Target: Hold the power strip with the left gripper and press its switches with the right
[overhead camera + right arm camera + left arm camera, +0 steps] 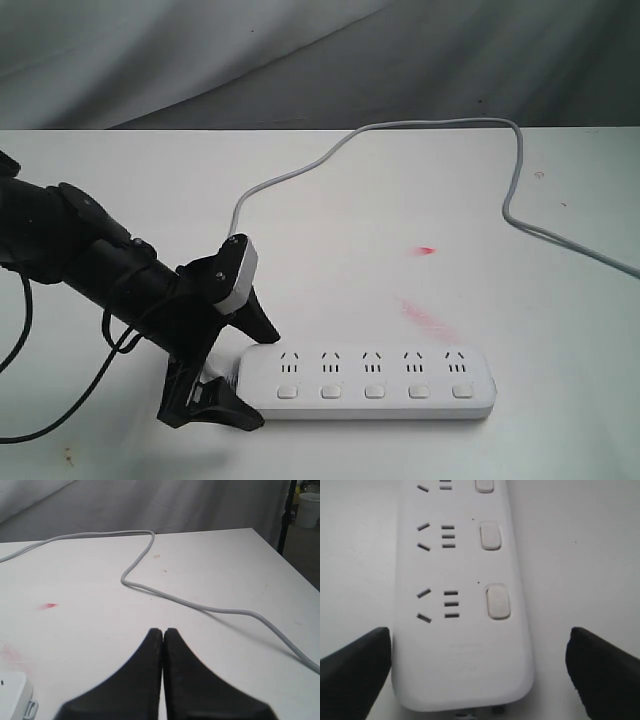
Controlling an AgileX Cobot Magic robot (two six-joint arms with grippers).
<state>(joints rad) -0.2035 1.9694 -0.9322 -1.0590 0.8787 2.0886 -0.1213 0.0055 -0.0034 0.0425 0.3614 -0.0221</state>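
Black and spread as wide as they go, the jaws of the left gripper (480, 672) straddle one short end of the power strip (465, 645), one finger on each long side. Neither finger clearly presses the white plastic; on one side the gap is too thin to judge. The strip lies flat on the bench (400, 220), and its long axis runs straight away from this gripper, so the jaws need only close across its narrow width to pin it. Along one long edge sit the switches (498, 601), a row of five in the exterior view, the nearest just beyond the fingertips.

The grey cord (400, 127) loops off over the bench behind, seemingly from the straddled end.

The right gripper (162, 632) has its jaws pressed together, holding nothing, above bare bench. Only a corner of the strip shows at the edge of its view, so it is likely the farther arm, with a reach to make towards the buttons.
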